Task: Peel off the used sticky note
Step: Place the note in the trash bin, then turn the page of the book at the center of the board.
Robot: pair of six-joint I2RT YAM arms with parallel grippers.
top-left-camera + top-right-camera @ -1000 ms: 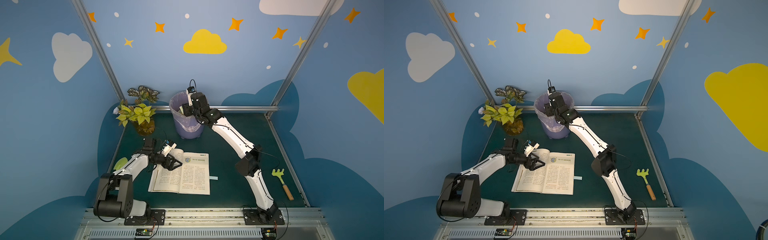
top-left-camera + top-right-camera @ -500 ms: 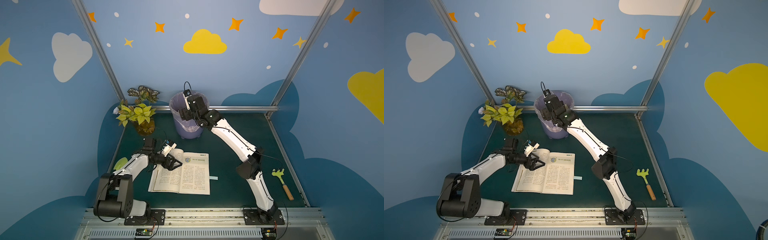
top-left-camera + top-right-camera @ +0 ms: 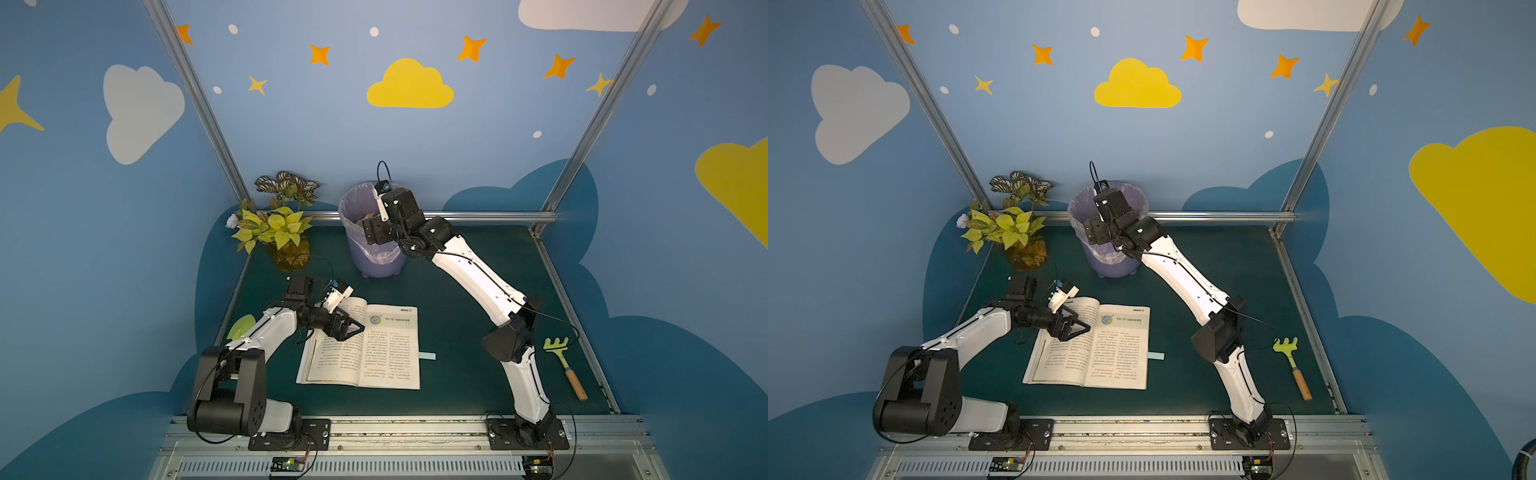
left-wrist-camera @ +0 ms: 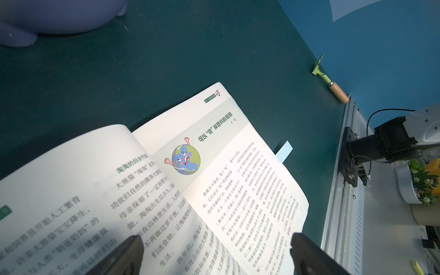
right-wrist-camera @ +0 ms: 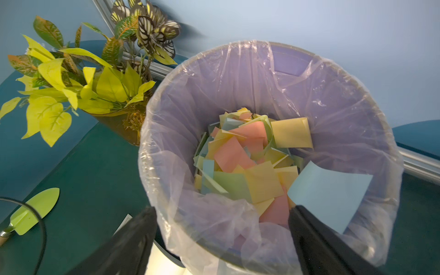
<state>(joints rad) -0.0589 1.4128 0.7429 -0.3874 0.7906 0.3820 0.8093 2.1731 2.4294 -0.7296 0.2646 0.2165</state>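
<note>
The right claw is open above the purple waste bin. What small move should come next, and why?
Probably a small shake before pulling back. The right claw stands open over the purple plastic-lined waste bin, but the pale blue square sticky note lies against one finger; whether it clings there I cannot tell.

The bin [image 3: 376, 257] stands behind the open book [image 3: 374, 353], plant [image 3: 278, 226] left of bin.

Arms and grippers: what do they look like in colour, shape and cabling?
Left arm and right arm match: white link shells, black joints, black base plates, thin black cables looping alongside. Left gripper and right gripper are black with wedge-shaped fingers.
</note>
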